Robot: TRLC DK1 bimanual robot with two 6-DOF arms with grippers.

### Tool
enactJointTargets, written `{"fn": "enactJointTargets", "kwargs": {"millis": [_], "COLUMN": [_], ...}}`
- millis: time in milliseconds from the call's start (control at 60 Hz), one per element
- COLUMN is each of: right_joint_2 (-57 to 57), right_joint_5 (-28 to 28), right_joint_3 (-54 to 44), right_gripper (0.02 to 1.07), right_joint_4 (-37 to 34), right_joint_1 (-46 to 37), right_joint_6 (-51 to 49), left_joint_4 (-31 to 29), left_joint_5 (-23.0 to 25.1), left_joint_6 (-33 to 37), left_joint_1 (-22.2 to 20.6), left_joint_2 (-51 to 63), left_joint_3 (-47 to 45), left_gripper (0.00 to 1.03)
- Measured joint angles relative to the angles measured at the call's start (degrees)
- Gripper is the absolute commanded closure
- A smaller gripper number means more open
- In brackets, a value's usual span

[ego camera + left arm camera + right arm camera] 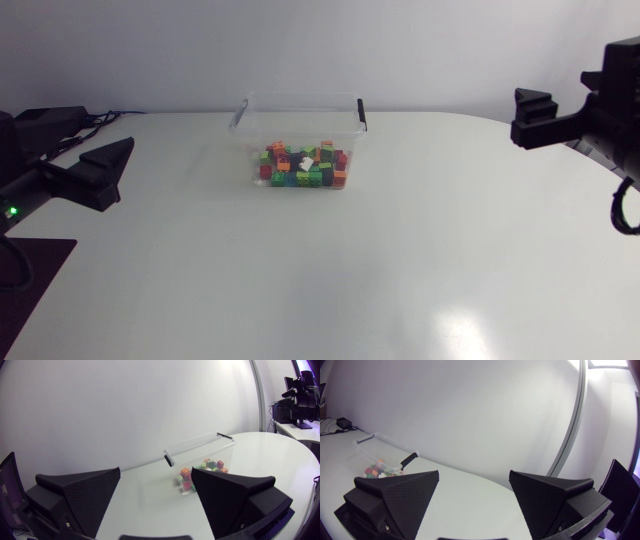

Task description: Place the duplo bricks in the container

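Note:
A clear plastic container [352, 110] with black handle clips stands at the table's far middle. Several coloured duplo bricks [304, 165] lie piled inside it: red, green, orange and one white. No loose brick shows on the table. My left gripper [106, 170] hangs open and empty at the left edge, well apart from the container [200, 446], which lies ahead of it with the bricks [207, 466] inside. My right gripper [533, 115] is open and empty at the far right. From that wrist the container [395, 453] sits far ahead, beside the left finger [400, 502].
A black cable and small box [60, 115] lie at the table's back left. A dark mat [30, 280] sits at the front left corner. The white tabletop [330, 270] spreads between the two arms.

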Motion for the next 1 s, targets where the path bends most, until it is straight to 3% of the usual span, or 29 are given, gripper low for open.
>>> {"fn": "enactJointTargets", "kwargs": {"millis": [433,1000], "right_joint_2": [-26.91,-39.39], "right_joint_5": [0.24,-7.82], "right_joint_3": [-11.21,-29.22], "right_gripper": [0.06,0.06], "right_joint_4": [-12.37,-7.19], "right_joint_1": [-3.1,-6.75], "right_joint_6": [2.08,9.66], "left_joint_4": [0.96,0.31], "left_joint_5": [-0.11,-5.6], "left_joint_6": [-2.03,-9.57], "left_joint_1": [2.34,1.36], "left_joint_2": [-15.32,-28.28], "left_joint_3": [-9.6,-22.05], "left_gripper": [0.06,0.06]}}
